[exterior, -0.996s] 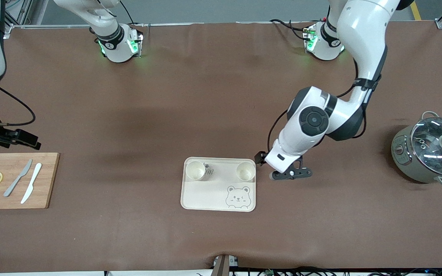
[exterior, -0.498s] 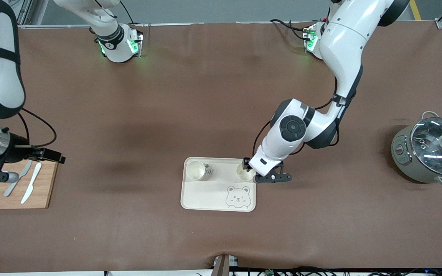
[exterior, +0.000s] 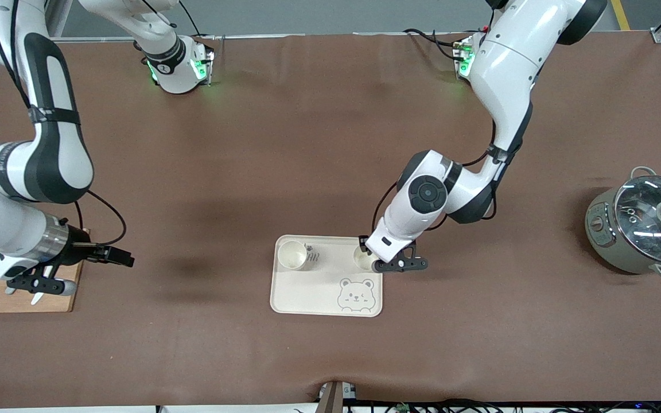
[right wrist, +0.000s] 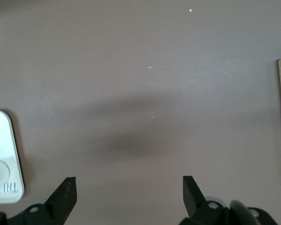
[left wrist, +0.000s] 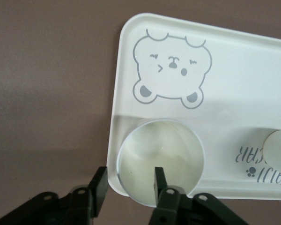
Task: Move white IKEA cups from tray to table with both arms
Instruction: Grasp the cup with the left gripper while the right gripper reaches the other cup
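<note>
Both white cups stand upright and empty on the bear tray (exterior: 307, 287): one cup (exterior: 292, 254) toward the right arm's end, the other cup (left wrist: 160, 161) (half hidden in the front view) straddled at its rim by the left gripper (left wrist: 126, 185), parted, not clamped. The right gripper (right wrist: 129, 194) hangs wide open, empty, over bare table beside the cutting board (exterior: 58, 301).

Table (exterior: 307, 143): tray (exterior: 307, 292), board (exterior: 61, 301), cooker (exterior: 623, 241)

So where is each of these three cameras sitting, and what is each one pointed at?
Front view: high across the table, facing both arms; shows the tray, both cups and both pincers.
Left wrist view: on the left arm, looking down at a cup on the tray; left pincer open, one finger inside the rim.
Right wrist view: on the right arm, over bare table; right pincer open.
Shared: the tray appears in all three.
</note>
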`<action>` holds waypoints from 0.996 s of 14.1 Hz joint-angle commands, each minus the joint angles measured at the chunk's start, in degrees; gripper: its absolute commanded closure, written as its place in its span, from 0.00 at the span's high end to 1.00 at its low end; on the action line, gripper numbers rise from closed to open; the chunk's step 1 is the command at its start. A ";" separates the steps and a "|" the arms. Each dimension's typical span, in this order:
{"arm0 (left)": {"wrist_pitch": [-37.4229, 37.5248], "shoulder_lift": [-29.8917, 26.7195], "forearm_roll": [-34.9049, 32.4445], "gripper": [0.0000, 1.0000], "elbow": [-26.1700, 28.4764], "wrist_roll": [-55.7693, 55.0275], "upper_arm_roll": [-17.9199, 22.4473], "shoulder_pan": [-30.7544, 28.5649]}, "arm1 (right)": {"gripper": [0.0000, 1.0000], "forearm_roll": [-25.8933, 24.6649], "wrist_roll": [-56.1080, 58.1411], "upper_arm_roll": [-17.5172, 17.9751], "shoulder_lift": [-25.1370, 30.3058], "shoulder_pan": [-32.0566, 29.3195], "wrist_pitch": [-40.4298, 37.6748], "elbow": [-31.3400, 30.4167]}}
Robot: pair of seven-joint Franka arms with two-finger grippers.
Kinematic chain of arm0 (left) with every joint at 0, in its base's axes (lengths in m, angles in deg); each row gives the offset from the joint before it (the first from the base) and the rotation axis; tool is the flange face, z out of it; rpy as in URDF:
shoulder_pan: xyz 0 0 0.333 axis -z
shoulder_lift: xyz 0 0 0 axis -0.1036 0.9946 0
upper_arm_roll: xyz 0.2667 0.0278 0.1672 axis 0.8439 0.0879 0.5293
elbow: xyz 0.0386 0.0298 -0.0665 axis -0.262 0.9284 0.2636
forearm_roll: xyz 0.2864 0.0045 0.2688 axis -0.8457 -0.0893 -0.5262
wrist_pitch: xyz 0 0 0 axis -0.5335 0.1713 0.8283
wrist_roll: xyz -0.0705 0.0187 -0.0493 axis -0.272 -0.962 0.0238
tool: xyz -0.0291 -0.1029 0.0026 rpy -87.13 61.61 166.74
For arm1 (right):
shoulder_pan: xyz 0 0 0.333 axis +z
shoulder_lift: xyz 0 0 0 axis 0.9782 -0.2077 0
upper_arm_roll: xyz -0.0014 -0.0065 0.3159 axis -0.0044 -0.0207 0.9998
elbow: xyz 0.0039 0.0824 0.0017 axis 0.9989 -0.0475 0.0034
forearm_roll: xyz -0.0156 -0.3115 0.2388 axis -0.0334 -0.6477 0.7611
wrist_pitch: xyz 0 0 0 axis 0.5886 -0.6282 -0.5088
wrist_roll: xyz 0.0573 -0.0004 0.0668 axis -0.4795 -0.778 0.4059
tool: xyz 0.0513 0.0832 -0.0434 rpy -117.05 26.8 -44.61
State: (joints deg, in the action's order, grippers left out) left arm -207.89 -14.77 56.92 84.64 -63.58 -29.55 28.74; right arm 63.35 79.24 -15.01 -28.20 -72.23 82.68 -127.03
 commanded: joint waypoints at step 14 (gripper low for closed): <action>0.46 -1.07 -2.36 0.00 -1.27 -1.45 1.34 0.50 | 1.00 0.05 -43.32 -0.41 -7.55 19.42 5.82 0.69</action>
State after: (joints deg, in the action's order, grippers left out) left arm -208.73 -14.06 56.49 83.58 -63.62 -28.91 28.75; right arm 63.42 40.70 -14.79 -34.74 -55.59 88.15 -127.02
